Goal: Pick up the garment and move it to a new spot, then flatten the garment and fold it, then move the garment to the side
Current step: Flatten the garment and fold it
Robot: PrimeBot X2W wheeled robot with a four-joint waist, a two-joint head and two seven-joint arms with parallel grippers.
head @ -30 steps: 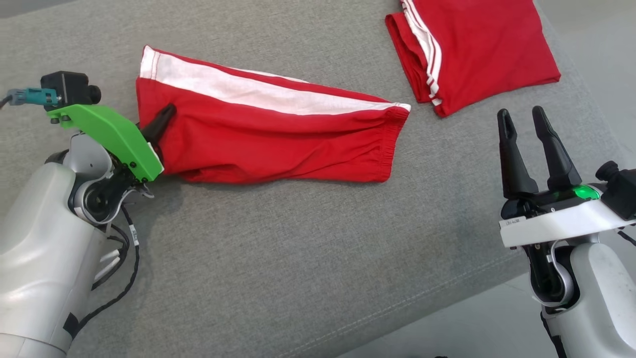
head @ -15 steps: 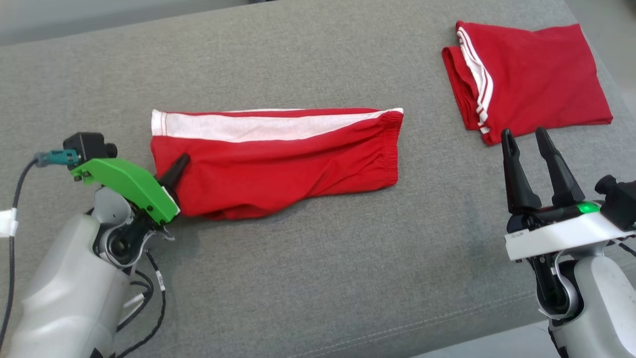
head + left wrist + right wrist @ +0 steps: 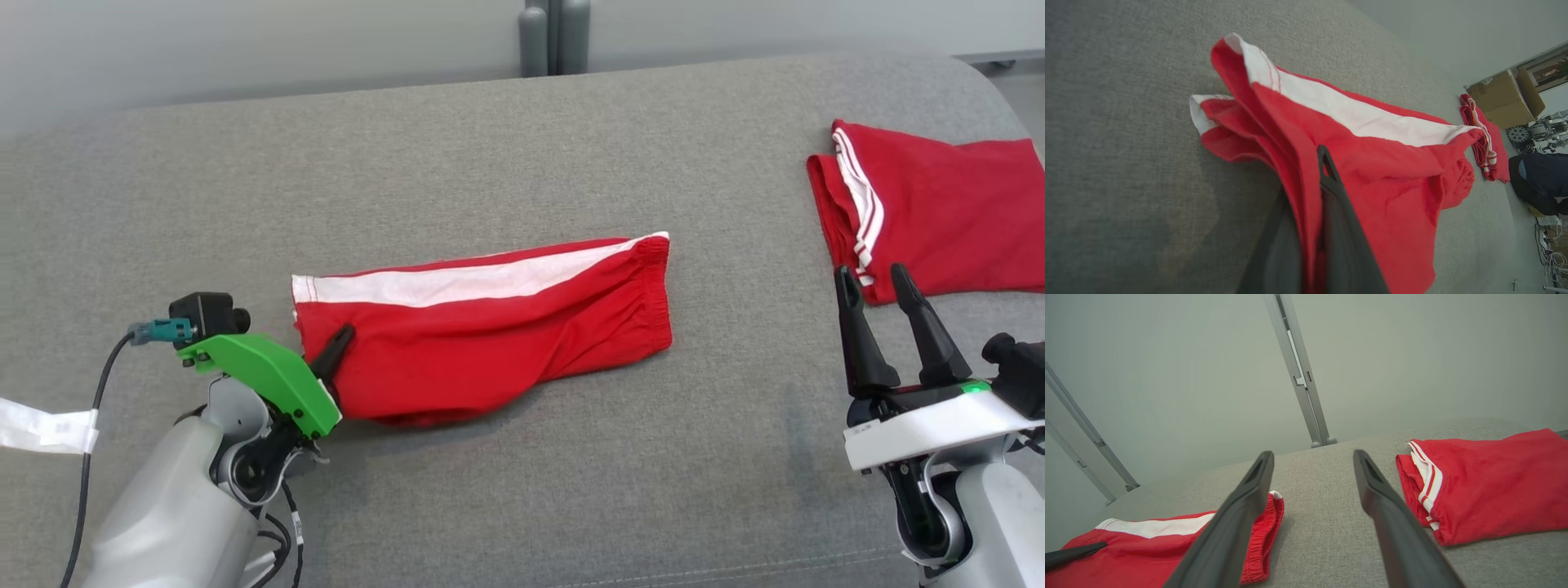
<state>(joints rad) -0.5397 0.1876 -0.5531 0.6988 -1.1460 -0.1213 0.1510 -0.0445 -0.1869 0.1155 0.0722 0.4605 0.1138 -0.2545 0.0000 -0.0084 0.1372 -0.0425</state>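
Gripping the hem end of the red shorts [image 3: 490, 343], the left gripper [image 3: 341, 339] is closed on cloth; the right gripper [image 3: 870, 273] is held open, empty. The shorts are laid mid-way on the grey cushion [image 3: 522, 163]. If pulled by one thin fold, the fabric could be lost or bunched.

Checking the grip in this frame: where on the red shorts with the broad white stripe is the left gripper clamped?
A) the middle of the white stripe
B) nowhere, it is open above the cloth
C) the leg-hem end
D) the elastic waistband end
C: the left gripper is shut on the red shorts at the hem end, opposite the gathered elastic waistband.
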